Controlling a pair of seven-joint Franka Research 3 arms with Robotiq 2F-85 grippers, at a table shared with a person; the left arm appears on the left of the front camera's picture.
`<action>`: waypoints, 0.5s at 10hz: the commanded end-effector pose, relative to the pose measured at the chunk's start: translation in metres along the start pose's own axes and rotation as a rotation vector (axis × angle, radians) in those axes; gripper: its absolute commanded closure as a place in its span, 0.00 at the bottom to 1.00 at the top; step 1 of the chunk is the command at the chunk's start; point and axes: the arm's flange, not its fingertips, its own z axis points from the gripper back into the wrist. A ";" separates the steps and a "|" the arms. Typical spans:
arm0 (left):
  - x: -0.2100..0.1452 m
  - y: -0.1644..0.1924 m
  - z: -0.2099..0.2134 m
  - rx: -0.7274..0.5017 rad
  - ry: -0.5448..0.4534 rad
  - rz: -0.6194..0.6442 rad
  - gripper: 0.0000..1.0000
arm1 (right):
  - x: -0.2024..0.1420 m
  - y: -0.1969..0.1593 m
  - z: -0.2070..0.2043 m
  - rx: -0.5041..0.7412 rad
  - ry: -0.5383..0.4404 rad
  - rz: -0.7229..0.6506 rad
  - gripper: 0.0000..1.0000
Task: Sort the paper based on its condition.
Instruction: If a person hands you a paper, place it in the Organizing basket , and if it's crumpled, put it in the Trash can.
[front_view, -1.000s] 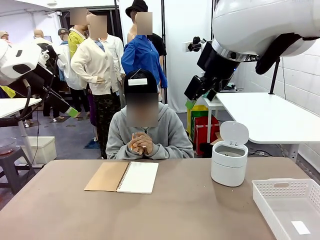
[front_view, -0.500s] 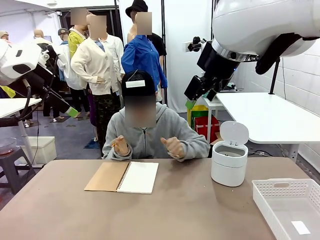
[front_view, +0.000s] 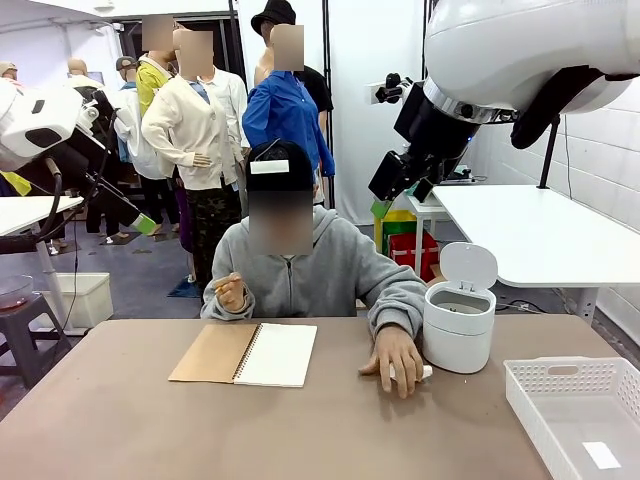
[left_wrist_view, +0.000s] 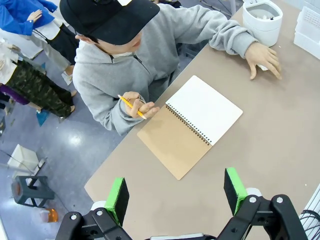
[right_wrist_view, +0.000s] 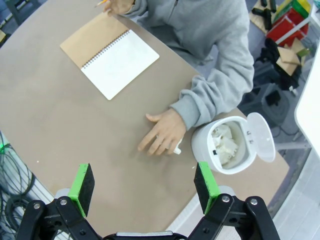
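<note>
Crumpled white paper lies inside the open white bin. My right gripper hangs open high above the table, over the person's flat hand, with nothing between its green pads. A small white thing pokes out from under that hand, beside the bin. My left gripper is open and empty too, high above the table, to the left of the open spiral notebook. The person's other hand holds a pencil near the notebook's brown cover.
The notebook lies open at the table's far middle. A white lattice basket stands at the front right with a small white slip in it. The person sits at the far edge. Bare table stretches in front of the notebook.
The person's clasped hands have parted. One hand came down flat on the table beside the bin; the other stays up with the pencil. Neither arm has moved.
</note>
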 end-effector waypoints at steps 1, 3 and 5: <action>-0.001 0.001 0.000 0.002 0.001 0.002 0.00 | 0.000 -0.001 0.000 0.001 0.001 -0.001 0.00; -0.001 0.001 0.000 0.002 0.001 0.002 0.00 | 0.000 -0.001 0.000 0.001 0.001 -0.001 0.00; -0.001 0.001 0.000 0.002 0.001 0.002 0.00 | 0.000 -0.001 0.000 0.001 0.001 -0.001 0.00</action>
